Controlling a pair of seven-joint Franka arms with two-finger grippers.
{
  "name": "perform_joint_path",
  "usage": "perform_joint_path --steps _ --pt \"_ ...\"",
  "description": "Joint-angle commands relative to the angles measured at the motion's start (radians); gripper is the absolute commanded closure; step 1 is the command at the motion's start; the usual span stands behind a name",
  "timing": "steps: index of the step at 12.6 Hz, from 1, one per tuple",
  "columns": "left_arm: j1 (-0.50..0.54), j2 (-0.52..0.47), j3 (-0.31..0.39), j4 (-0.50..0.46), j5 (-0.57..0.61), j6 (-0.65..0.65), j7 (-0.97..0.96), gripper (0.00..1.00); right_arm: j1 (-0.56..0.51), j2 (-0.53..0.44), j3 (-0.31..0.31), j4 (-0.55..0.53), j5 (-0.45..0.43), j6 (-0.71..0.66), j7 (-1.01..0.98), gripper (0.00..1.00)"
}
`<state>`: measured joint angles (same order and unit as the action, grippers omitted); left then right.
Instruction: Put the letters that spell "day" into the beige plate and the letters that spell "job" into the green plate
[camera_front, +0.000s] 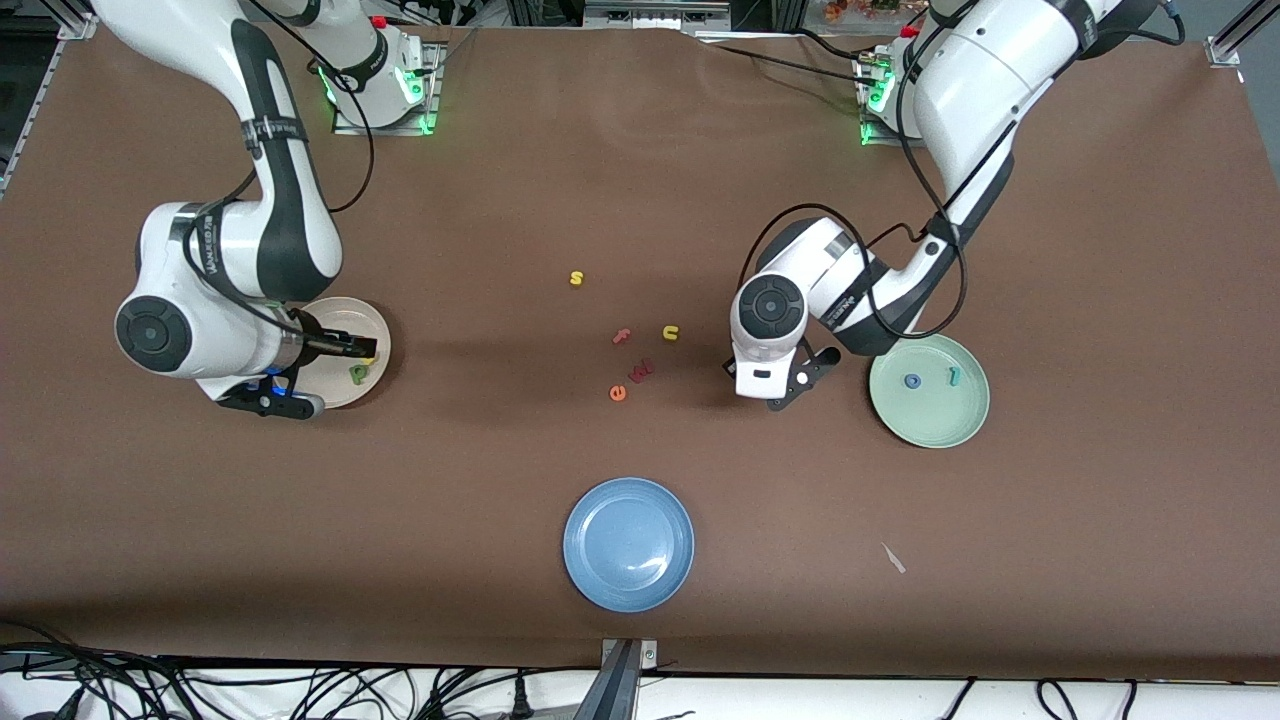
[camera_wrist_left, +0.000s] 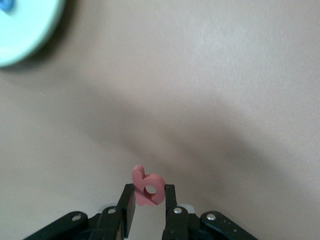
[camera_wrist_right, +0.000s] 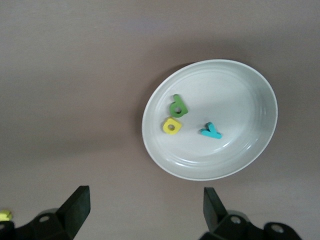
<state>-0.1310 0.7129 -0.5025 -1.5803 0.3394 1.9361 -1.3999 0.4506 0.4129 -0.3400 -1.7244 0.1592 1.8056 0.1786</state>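
Loose foam letters s (camera_front: 576, 278), f (camera_front: 621, 337), u (camera_front: 671, 333) and e (camera_front: 618, 393) lie mid-desk on the brown desk (camera_front: 640, 150). The left end effector (camera_wrist_left: 149, 210) grips the pink b (camera_wrist_left: 148, 188) beside the green plate (camera_front: 930, 425), which holds o (camera_front: 912, 381) and j (camera_front: 954, 376). The right end effector (camera_wrist_right: 145, 205) hangs open over the beige plate (camera_wrist_right: 250, 165), which holds d (camera_wrist_right: 177, 106), a (camera_wrist_right: 172, 125), y (camera_wrist_right: 212, 131).

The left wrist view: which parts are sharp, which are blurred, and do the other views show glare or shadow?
Left wrist view: the pink b in the left gripper is sharp, the green plate blurred. Right wrist view: soft sheen on the beige plate. Front view: glare on the blue plate; arm shadows on the table.
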Motion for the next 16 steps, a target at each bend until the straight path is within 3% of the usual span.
perform_joint_path --steps 1,4,7,10,16 --pt "0.062 -0.047 0.001 0.006 0.026 -0.100 0.171 1.00 -0.140 -0.153 0.151 -0.072 -0.090 -0.017 0.007 0.00" --pt "0.137 -0.062 0.001 0.006 0.026 -0.166 0.364 1.00 -0.248 -0.304 0.268 -0.103 -0.150 -0.044 -0.063 0.00" --pt "0.223 -0.075 0.001 -0.007 0.026 -0.209 0.536 1.00 -0.285 -0.399 0.269 -0.055 -0.193 -0.164 -0.215 0.00" --pt "0.283 -0.069 0.002 0.000 0.027 -0.206 0.668 1.00 -0.287 -0.411 0.237 0.066 -0.194 -0.327 -0.223 0.00" --pt "0.358 0.020 0.006 -0.009 0.078 -0.014 0.762 1.00 -0.286 -0.428 0.185 0.075 -0.191 -0.255 -0.215 0.00"
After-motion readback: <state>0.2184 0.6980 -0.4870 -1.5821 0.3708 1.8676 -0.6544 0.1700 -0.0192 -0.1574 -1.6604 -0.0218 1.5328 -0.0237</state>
